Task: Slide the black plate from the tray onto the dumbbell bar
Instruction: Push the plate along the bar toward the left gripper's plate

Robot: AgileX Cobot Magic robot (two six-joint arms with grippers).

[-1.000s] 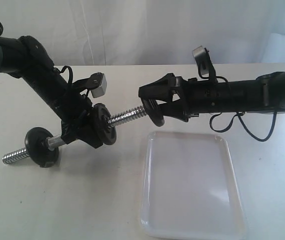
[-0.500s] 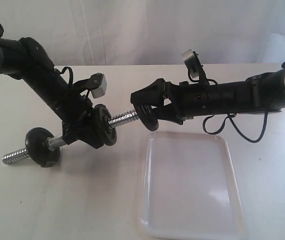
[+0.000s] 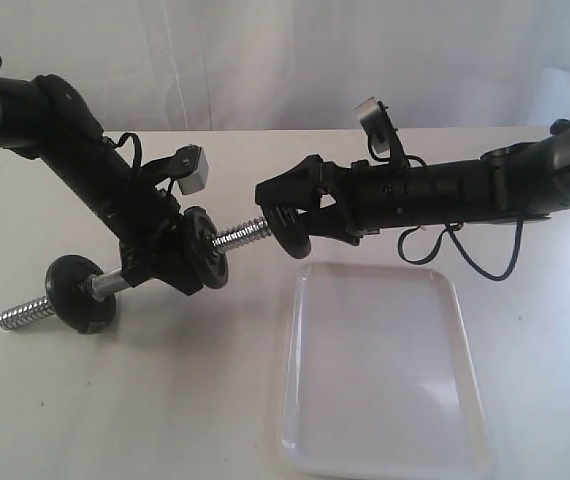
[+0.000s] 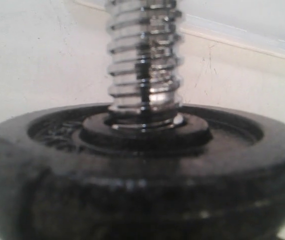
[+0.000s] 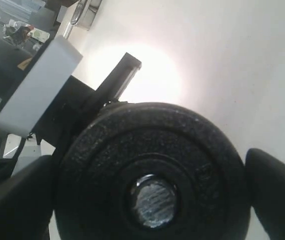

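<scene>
"At the right end effector (image 3: pixel 287 222), what do you have?"

"I have it closed on the black plate (image 5: pixel 182 150). Its fingers (image 5: pixel 275 190) stand wide, one on each side of the rim, and the plate is on edge, clear of the counter (image 3: pixel 165 400)."

"Where is the plate against the bar?"

"Right at the threaded tip of the dumbbell bar (image 3: pixel 240 236). From my right wrist camera the chrome end fills the plate's central hole. I cannot tell how far the tip has gone in."

"And the other arm?"

"On my exterior camera the left end effector (image 3: pixel 165 262) is clamped around the bar's smooth middle and holds it tilted, the end toward the plate higher. My left wrist camera shows none of its fingers, only threads rising out of a disc."

"Which disc?"

"One inner disc (image 3: pixel 206 250) sits on the bar just beside the left end effector, on the plate's side. An outer disc (image 3: pixel 78 293) sits near the low end, with bare thread sticking out past it."

"The tray?"

"The tray (image 3: pixel 300 400) lies flat on the counter, below and nearer the camera than the plate. The plate is not touching it."
</scene>
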